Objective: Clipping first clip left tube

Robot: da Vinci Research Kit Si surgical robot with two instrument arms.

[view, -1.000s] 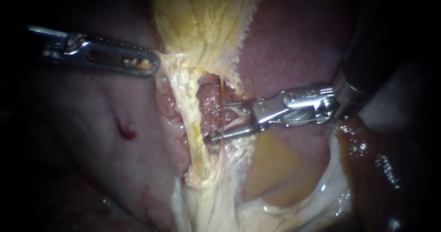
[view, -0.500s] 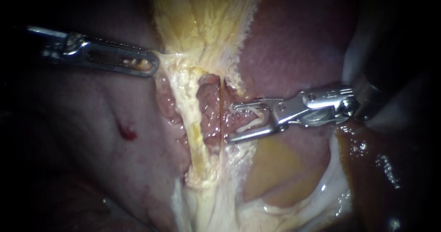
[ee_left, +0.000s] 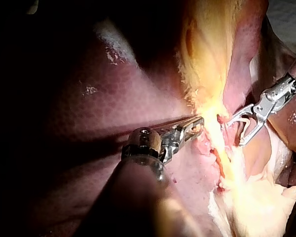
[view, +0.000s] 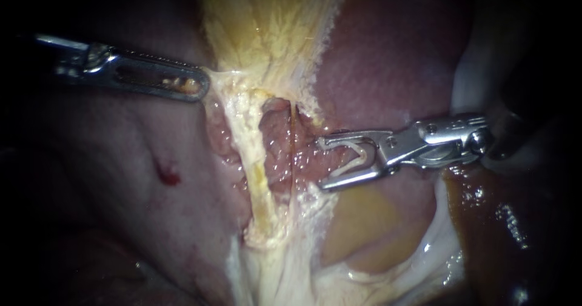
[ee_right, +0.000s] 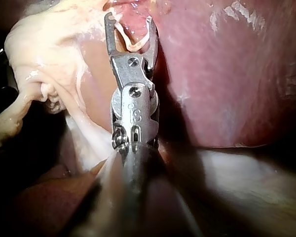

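1. The thin tube (view: 293, 151) runs down the dissected bed between the pale thicker strand (view: 251, 160) and the liver (view: 394, 57), bare and unclipped.
2. The white clip (view: 351, 154) sits unclosed in the right instrument (view: 321, 164), whose claw stands spread wide, grasping the clip by both legs.
3. A second ago that claw straddled the thin tube. It has since drawn back to the right, and its tips now lie just beside the tube, clear of it, over reddish tissue.
4. The left instrument (view: 200, 86) has not moved. Its claw is clenched on a pale tissue fold (view: 219, 76) at the edge of the yellow gallbladder (view: 267, 27), pulling it taut.
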